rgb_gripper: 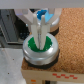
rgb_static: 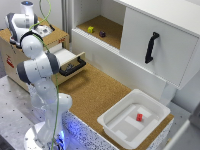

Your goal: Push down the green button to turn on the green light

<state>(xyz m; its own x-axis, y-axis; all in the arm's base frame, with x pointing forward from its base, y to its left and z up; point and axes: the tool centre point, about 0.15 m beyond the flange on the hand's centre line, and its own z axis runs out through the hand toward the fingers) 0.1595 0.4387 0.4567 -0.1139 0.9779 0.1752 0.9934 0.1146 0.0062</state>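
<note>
The round green button (rgb_gripper: 40, 46) in its silver metal ring sits on the cork-topped wooden box (rgb_static: 34, 39) at the far end of the cork bench (rgb_static: 95, 92), towards the exterior view's left. The white fingers (rgb_gripper: 33, 25) are pressed together, tips touching the button's top. A white plastic tray (rgb_static: 113, 123) at the bench's near right corner holds a small red block (rgb_static: 139, 117). The open cabinet shelf (rgb_static: 112, 26) carries a yellow cube (rgb_static: 90, 29) and a dark cube (rgb_static: 102, 34).

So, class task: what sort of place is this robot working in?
Probably a robotics lab test bench, not a real kitchen: a Panda arm mounted beside a cork-topped counter, a white bin holding a small red block, and a green button box.
</note>
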